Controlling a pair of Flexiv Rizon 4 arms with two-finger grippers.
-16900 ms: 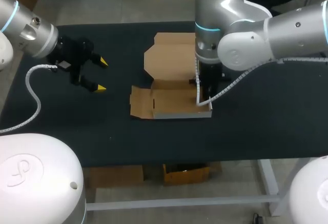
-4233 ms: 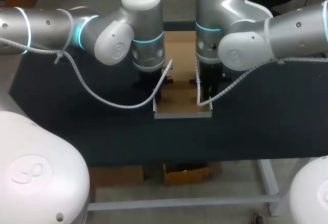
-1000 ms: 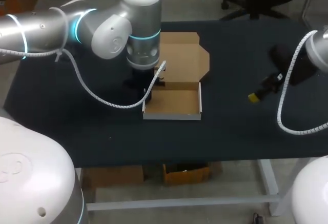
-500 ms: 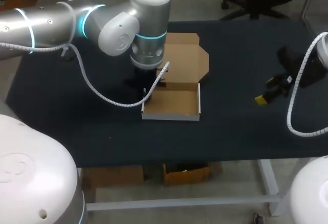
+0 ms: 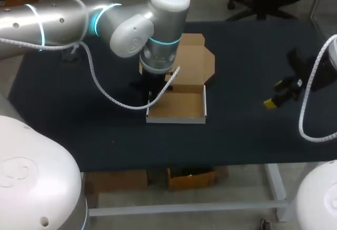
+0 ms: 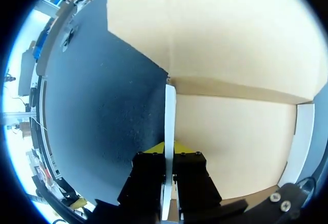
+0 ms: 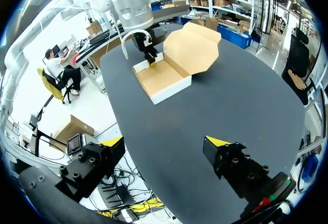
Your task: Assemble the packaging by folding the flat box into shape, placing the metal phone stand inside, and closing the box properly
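Note:
The brown cardboard box [image 5: 177, 107] stands as an open tray in the middle of the table, with its lid [image 5: 193, 61] tilted up and back behind it. My left gripper [image 6: 169, 149] is shut on the tray's upright left wall [image 6: 170, 112], one finger on each side. In the head view those fingers show below my left arm's wrist [image 5: 160, 56]. My right gripper [image 5: 277, 94] hangs open over the table's right side, far from the box, with nothing between its fingers [image 7: 114, 142]. From there the box [image 7: 163, 78] and my left gripper [image 7: 150, 58] show ahead. No metal phone stand is in view.
A white cable [image 5: 113, 97] loops from my left arm down beside the tray. Black table surface [image 5: 242, 130] stretches between the box and my right gripper, and bare table [image 5: 63, 109] lies left of the box.
My left arm has swung to the right above the box while its gripper stays on the left wall. My right gripper has drawn a little further right.

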